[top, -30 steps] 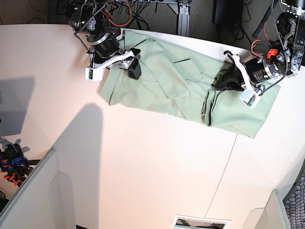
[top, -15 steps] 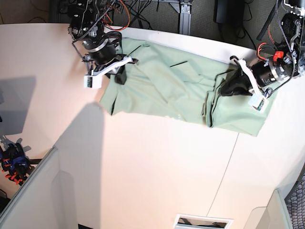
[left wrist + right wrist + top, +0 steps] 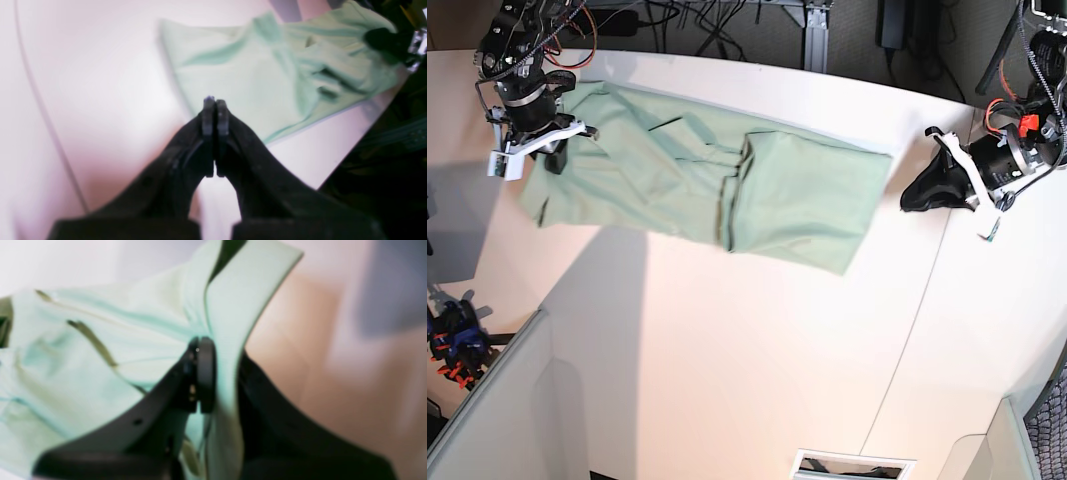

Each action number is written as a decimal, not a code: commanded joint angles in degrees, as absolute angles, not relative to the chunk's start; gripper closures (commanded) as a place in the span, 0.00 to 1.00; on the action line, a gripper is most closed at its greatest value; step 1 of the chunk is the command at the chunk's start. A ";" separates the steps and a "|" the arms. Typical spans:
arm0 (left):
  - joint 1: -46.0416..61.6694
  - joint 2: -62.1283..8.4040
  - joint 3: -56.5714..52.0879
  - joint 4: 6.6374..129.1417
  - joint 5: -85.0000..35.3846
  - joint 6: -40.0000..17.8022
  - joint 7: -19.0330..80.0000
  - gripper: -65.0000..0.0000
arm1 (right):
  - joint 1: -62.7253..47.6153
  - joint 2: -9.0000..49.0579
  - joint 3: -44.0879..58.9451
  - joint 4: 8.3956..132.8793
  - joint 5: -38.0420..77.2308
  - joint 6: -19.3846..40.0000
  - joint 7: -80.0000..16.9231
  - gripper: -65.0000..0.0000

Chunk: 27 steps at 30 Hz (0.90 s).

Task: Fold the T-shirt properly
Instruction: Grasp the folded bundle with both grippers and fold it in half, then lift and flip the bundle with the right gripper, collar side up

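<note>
Clearly, the T-shirt is lying long across the upper left of the worktop in the base view, and the right claw is pinching its far left edge, while the clenched, empty left claw is sitting apart at right.

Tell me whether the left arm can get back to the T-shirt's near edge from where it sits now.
Probably yes: the left gripper, shut and empty, sits just off the T-shirt, with only bare table between them.
</note>
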State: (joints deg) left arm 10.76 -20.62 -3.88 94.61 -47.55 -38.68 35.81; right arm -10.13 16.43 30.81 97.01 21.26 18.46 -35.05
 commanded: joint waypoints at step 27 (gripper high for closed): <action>10.68 -29.04 -5.91 95.66 -47.37 -40.00 34.57 1.00 | 0.10 -8.67 -15.57 100.47 -0.86 18.85 -32.99 1.00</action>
State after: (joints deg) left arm 11.27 -28.27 -5.54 94.61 -46.22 -38.70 35.77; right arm -0.89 -7.94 -15.44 99.24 -1.50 18.74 -34.89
